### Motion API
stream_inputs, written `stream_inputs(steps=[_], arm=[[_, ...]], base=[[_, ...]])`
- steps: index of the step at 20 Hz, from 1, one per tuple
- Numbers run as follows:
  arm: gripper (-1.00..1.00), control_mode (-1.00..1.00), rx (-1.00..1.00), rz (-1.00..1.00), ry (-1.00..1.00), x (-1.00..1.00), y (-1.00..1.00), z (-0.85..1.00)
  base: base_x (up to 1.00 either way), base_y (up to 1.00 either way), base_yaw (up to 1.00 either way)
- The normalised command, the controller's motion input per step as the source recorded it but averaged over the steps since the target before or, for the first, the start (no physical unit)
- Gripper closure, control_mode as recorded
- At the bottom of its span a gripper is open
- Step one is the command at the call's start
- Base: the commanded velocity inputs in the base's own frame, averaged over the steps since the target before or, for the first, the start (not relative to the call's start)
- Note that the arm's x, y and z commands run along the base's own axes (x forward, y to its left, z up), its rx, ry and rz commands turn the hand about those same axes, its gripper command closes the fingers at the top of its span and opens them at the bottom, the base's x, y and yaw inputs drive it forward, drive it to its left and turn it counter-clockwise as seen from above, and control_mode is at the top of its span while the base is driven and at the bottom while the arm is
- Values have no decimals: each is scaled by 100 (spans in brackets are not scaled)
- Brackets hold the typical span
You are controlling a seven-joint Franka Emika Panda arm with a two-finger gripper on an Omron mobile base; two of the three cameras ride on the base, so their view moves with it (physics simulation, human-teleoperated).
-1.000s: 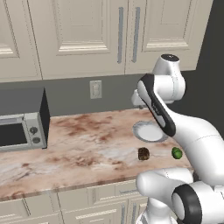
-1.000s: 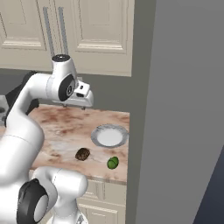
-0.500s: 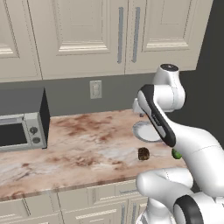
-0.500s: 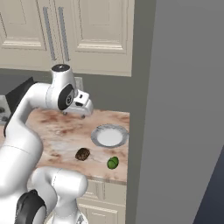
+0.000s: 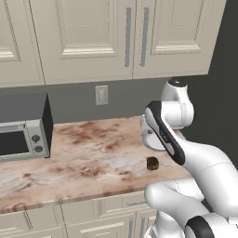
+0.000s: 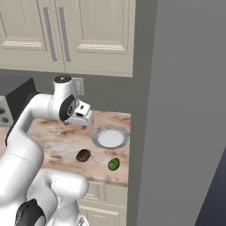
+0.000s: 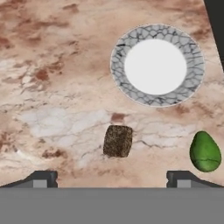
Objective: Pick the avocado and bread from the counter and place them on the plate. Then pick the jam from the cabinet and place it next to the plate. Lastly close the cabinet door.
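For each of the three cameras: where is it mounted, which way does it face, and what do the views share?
Left base view: behind the arm to its left, facing the counter and closed cabinet; arm at lower right.
Right base view: behind to its right; arm at lower left, the claw above the counter.
Hand view: looks down past the open claw.
All three share the bread and plate; the latter two, the avocado.

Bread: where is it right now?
The bread lies on the counter in the hand view, just below the empty plate, with the avocado to its right.
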Motion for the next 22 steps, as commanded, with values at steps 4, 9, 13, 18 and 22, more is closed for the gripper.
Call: stream_inputs(steps=[4,9,13,18,22], arm=[[-100,-100,0,-3,5,-5,0,-37],[-100,-100,0,-3,7,-3,0,-41],[-100,-100,0,-2,6,-2,0,-40],[-100,-100,0,-1,5,-1,0,-38],[-100,-100,0,-1,4,0,0,-39]], base=[[0,0,0],[0,0,0],[0,0,0],[0,0,0],[0,0,0]])
